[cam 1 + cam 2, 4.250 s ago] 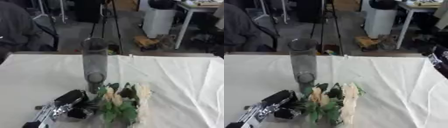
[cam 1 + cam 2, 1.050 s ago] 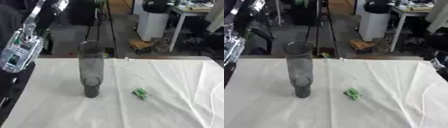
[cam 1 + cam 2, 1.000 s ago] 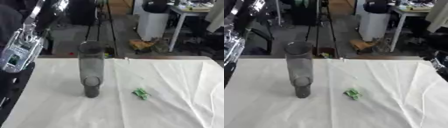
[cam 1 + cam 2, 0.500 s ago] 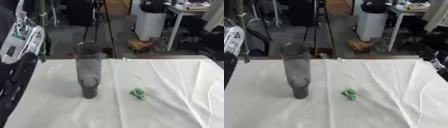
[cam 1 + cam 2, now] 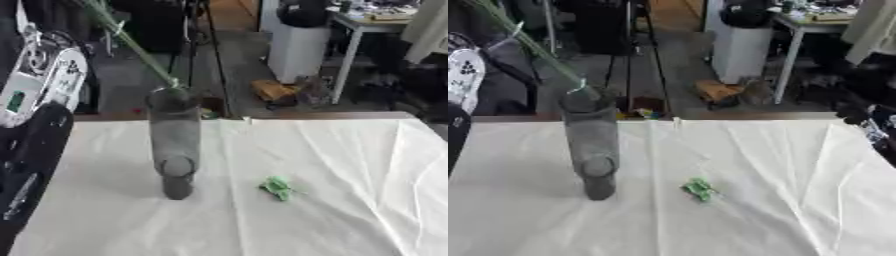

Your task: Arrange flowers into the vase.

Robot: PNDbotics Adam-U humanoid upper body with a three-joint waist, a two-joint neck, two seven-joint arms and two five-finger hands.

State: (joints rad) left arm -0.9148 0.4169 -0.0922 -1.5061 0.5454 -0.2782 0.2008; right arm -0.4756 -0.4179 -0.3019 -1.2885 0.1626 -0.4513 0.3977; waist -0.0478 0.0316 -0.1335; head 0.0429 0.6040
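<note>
A tall grey see-through vase stands upright on the white tablecloth, left of centre. Thin green flower stems slant down from the top left, and their lower ends reach the vase's mouth. The blooms are above the picture's top edge. My left arm, black with a silver-white section, rises along the left edge; its hand is out of view above. A dark piece of my right hand shows at the right edge, away from the vase.
A small green leaf scrap lies on the cloth to the right of the vase. The table's far edge runs behind the vase. Beyond it are a white bin, tripod legs and a desk.
The flower bunch that lay on the table with my left hand at it is lifted. In the last half second, the stems' lower ends swung right and up to the vase's mouth.
</note>
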